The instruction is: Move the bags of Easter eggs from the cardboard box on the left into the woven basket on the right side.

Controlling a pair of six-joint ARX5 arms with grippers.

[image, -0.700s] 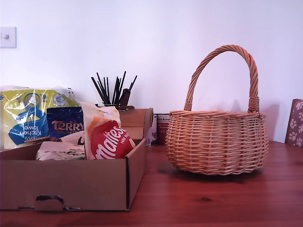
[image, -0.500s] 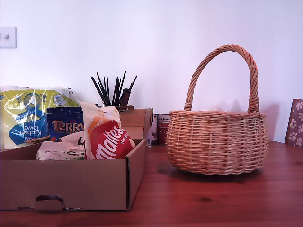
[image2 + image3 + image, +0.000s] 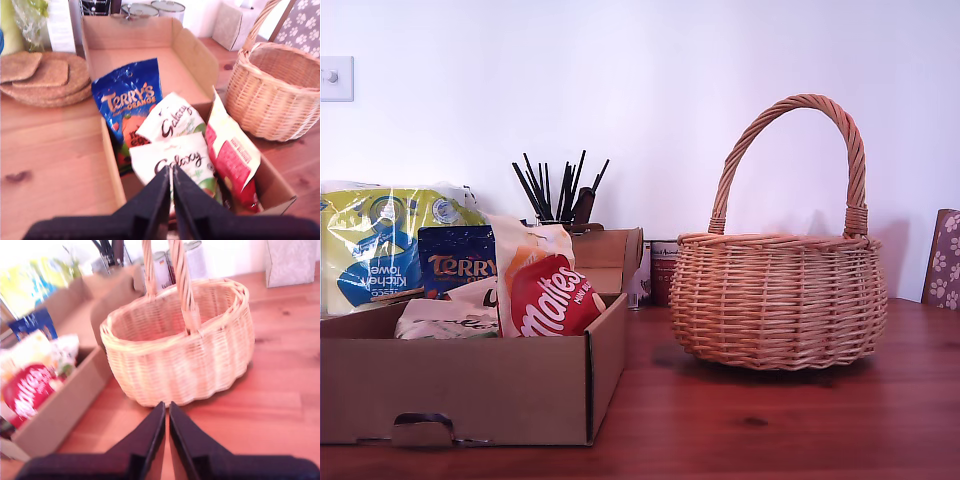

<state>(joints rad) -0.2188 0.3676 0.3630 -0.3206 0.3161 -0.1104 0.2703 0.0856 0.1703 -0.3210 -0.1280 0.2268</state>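
Pressed together and empty above the cardboard box (image 3: 112, 175) and bare table (image 3: 280, 385): my first gripper (image 3: 171, 175), my second gripper (image 3: 166, 412); boxed, four pouches: two white-green Galaxy bags (image 3: 182, 160) seen only by wrist, red Maltesers bag (image 3: 552, 295), blue Terry's bag (image 3: 131, 100); beyond, clear of box, one woven basket (image 3: 778, 300).

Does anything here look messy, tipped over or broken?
Nothing looks broken or spilled. The sweet bags are jumbled in the cardboard box: the Maltesers bag leans over its wall and the Terry's bag stands tilted, with two Galaxy bags lying overlapped. The woven basket sits upright and looks empty.
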